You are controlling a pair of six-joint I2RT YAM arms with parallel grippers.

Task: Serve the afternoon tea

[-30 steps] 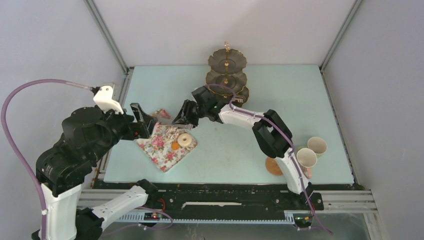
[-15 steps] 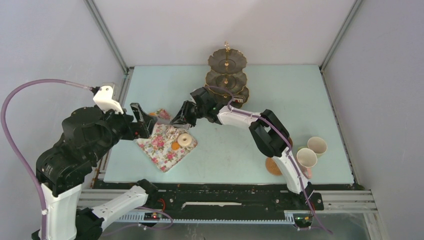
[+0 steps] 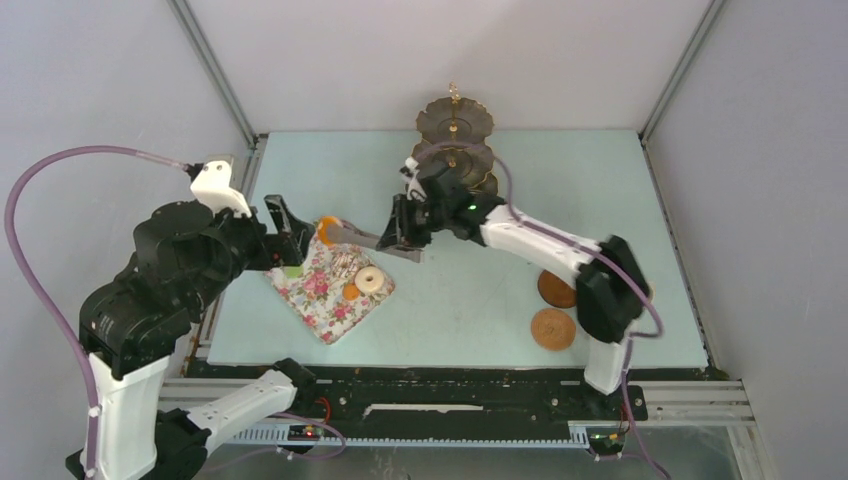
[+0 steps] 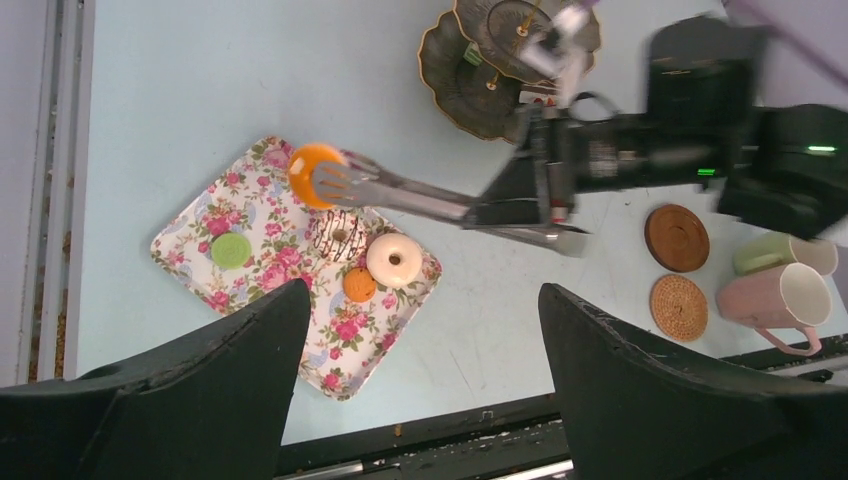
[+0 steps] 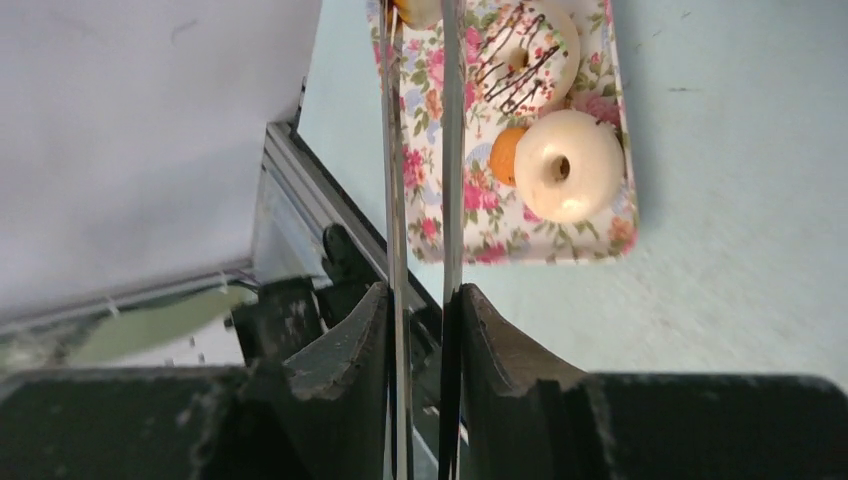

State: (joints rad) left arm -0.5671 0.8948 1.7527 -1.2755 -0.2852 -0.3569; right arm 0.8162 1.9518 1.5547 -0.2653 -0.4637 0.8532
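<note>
The left gripper (image 3: 288,238) hangs with its jaws spread wide, holding nothing. On the rectangular floral-print tray (image 4: 340,360) lie a round green cake (image 4: 231,249), a chocolate-drizzled doughnut (image 4: 337,233), a small orange cake (image 4: 358,284) and a white glazed doughnut (image 4: 393,259). At the tray's far edge, long grey metal tongs (image 4: 420,197) pinch an orange doughnut (image 4: 310,172). The right gripper (image 5: 420,295) is squeezed around the tongs' arms. Further right are a dark tiered stand (image 4: 470,80), two round brown coasters (image 4: 677,237), a pale green cup (image 4: 785,255) and a pink cup (image 4: 775,300).

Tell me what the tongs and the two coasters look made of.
Tongs: likely metal, grey with bright glints along thin flat arms.
Dark coaster: probably wood, smooth, with a ring groove near the rim.
Light coaster: seemingly woven rattan or straw, tan with a fine coiled texture.
</note>
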